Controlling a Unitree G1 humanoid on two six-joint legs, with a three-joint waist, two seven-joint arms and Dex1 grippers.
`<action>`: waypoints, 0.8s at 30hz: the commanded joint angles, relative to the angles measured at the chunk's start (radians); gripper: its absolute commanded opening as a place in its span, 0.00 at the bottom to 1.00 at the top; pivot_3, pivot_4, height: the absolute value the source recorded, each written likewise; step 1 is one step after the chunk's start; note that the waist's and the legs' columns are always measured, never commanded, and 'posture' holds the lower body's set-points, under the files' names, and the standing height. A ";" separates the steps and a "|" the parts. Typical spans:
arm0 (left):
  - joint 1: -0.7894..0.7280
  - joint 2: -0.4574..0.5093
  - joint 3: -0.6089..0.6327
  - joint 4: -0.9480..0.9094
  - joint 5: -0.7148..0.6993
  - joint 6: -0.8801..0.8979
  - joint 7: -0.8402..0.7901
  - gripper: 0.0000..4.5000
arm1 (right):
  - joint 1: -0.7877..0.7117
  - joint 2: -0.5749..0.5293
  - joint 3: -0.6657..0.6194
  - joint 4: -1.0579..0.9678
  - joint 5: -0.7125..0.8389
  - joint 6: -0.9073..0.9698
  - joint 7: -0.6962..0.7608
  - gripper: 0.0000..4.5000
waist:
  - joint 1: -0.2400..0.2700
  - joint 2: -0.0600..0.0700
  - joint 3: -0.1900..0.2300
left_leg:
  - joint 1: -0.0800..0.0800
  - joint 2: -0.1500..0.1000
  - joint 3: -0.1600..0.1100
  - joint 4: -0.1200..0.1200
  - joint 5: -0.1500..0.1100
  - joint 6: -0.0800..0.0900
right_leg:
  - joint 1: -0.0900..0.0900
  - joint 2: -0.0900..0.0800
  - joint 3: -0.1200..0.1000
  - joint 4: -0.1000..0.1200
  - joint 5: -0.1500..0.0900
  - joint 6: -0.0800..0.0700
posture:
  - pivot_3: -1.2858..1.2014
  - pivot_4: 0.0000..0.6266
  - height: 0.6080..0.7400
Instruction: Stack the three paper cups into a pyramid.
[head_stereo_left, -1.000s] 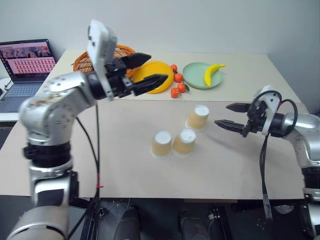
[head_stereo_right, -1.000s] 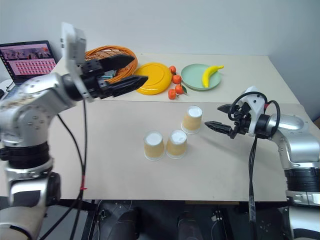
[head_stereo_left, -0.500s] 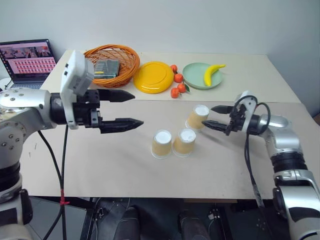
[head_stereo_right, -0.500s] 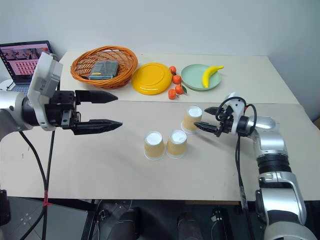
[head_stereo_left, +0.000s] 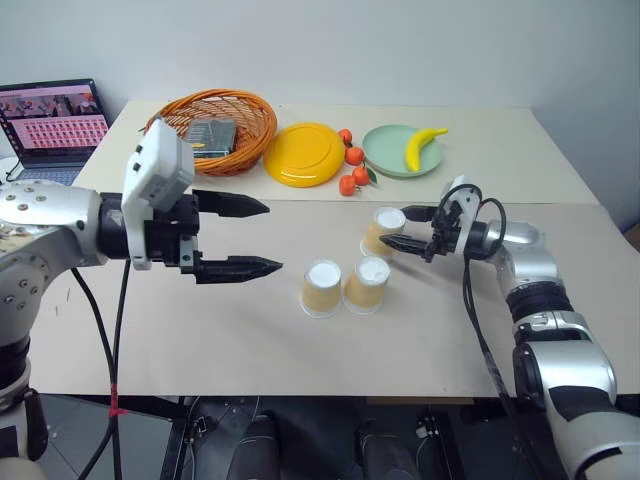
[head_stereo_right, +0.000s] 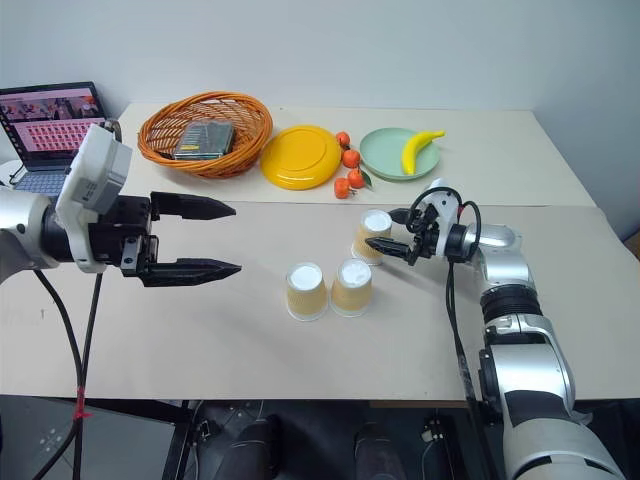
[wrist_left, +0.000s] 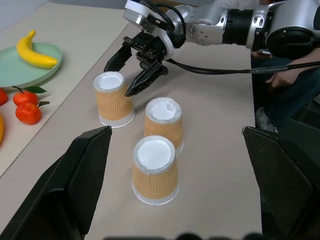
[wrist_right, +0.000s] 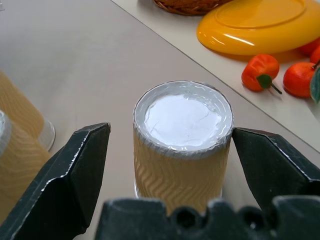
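- Three paper cups, all upside down on the table (head_stereo_left: 250, 340), white base up and wide rim down: far cup (head_stereo_left: 386, 232) a little to the right, middle cup (head_stereo_left: 367, 284) and left cup (head_stereo_left: 322, 288) nearer, side by side and just touching or almost so.
- Probably very light and thin-walled; easy to crush or tip, so only a gentle squeeze needed.
- Ribbed tan sides likely give fair friction; best hold judged across the side wall, about mid-height or a little higher, not on the rim.
- Long axis of each cup vertical, narrow end pointing up; to be kept upright like this for the pyramid.
- Right tool (head_stereo_left: 408, 228) spread wide around the far cup, one finger on each side, not yet pressing in the right wrist view; nothing held.
- Left tool (head_stereo_left: 255, 236) also wide and empty, hovering well to the left of the cups, pointing to the right.
- Farther away on the table: yellow plate (head_stereo_left: 306, 153), oranges (head_stereo_left: 351, 170), green plate (head_stereo_left: 392, 156) with banana (head_stereo_left: 421, 145), basket (head_stereo_left: 212, 130).
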 joint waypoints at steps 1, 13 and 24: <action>0.002 0.014 0.027 -0.029 -0.010 -0.016 0.012 1.00 | -0.046 0.007 -0.024 0.039 -0.008 -0.051 -0.013 1.00 | 0.000 0.000 0.000 | 0.000 0.000 0.000 0.000 0.000 0.000 | 0.000 0.000 0.000 0.000 0.000 0.000 | 0.52 0.24 0.94; 0.030 0.021 0.026 -0.033 -0.014 -0.023 0.008 1.00 | -0.083 -0.022 -0.043 0.003 0.000 -0.031 0.029 0.56 | -0.001 0.001 0.001 | 0.000 0.000 0.000 0.000 0.000 0.000 | 0.000 0.000 0.000 0.000 0.000 0.000 | 0.52 0.24 0.94; 0.116 -0.012 -0.041 -0.034 0.031 -0.109 -0.063 1.00 | -0.250 -0.127 0.004 -0.445 0.068 0.390 0.122 0.56 | -0.012 0.006 0.004 | 0.000 0.001 0.001 0.000 0.000 0.000 | -0.002 0.000 0.001 0.003 0.000 -0.001 | 0.52 0.24 0.94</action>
